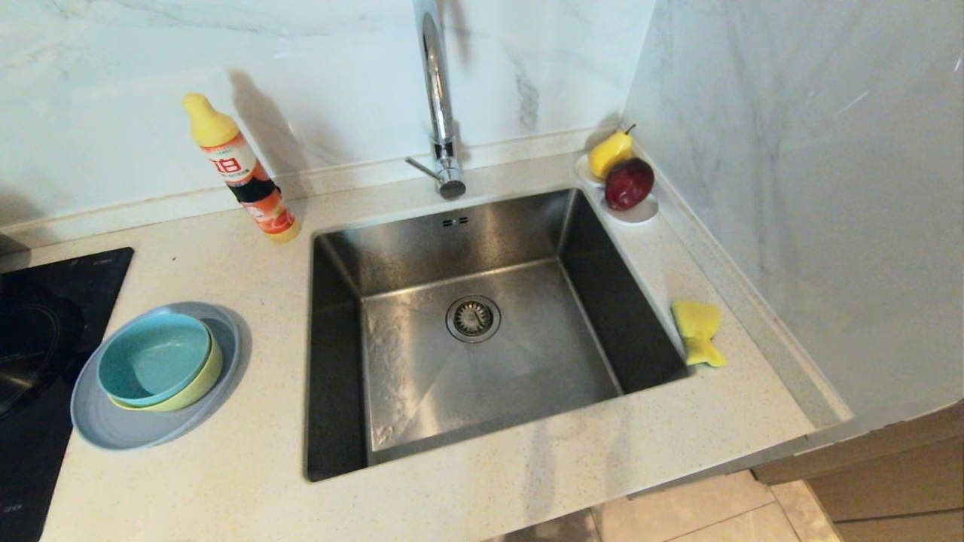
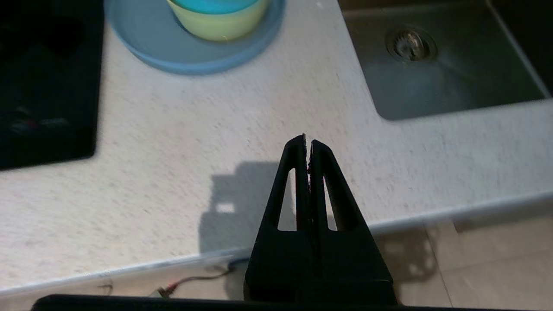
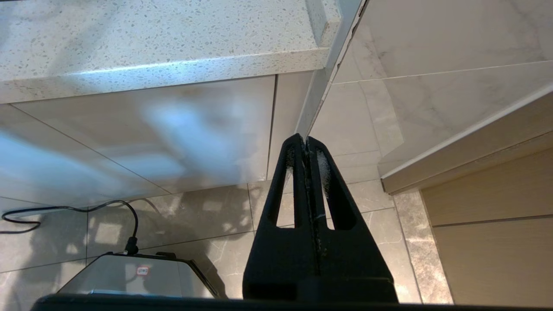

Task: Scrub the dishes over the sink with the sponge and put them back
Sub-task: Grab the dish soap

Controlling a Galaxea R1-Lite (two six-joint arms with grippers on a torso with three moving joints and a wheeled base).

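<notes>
Yellow sponge waits at the counter's right edge; both empty grippers, left and right, sit pinched together, so the right must spread wide first.

We see a pale speckled stone countertop with the sink sunk into its middle and a black cooktop set in at its left end. To the left of the basin the grey-blue plate rests directly on the countertop, and an orange detergent bottle stands behind. On the right strip lies the sponge, with a small white fruit dish in the back corner.
</notes>
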